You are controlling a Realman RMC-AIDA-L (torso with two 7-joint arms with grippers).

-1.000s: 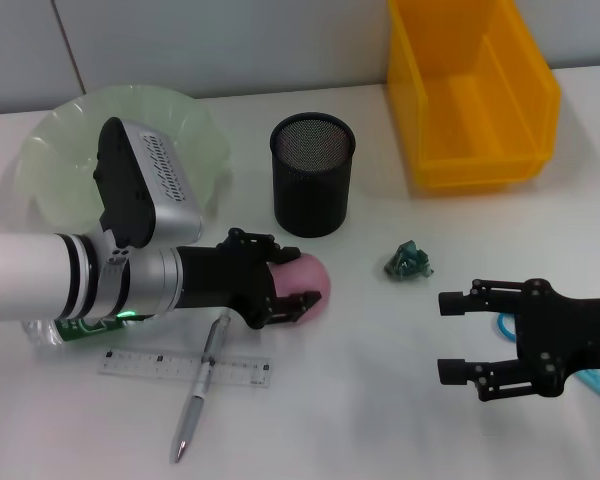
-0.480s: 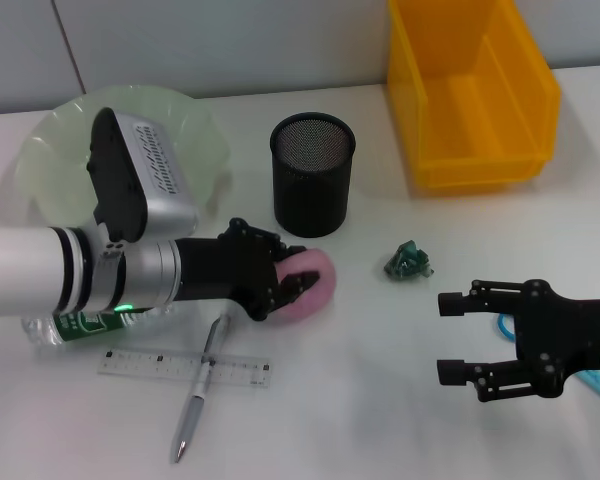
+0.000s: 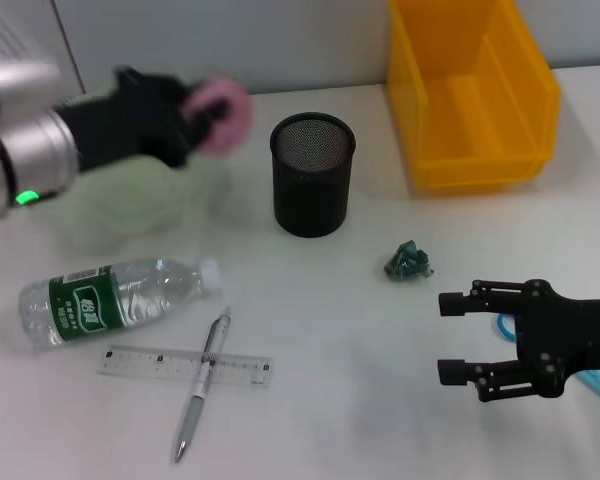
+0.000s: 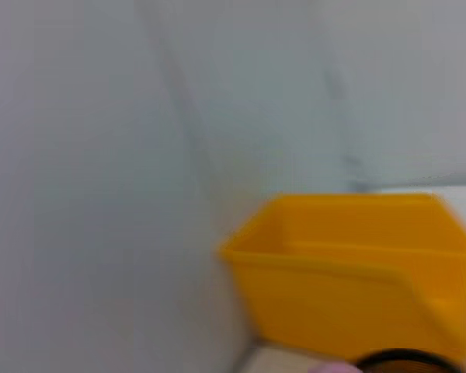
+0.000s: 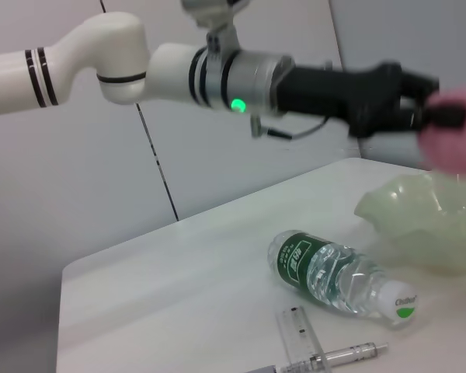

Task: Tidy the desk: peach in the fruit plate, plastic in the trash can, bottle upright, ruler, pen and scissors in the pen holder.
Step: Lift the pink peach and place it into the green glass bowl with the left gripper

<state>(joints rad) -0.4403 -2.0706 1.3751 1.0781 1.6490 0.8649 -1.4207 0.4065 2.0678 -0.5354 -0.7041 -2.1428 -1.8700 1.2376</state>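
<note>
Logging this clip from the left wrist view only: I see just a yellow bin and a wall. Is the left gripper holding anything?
Observer: Yes, the left gripper is shut on the pink peach, lifted off the table.
Operator: Is it in the fruit plate?
Observer: Not yet; the right wrist view shows it in the air above the green fruit plate.
Operator: And the right arm?
Observer: The right gripper is open and empty, near the crumpled plastic.
</note>
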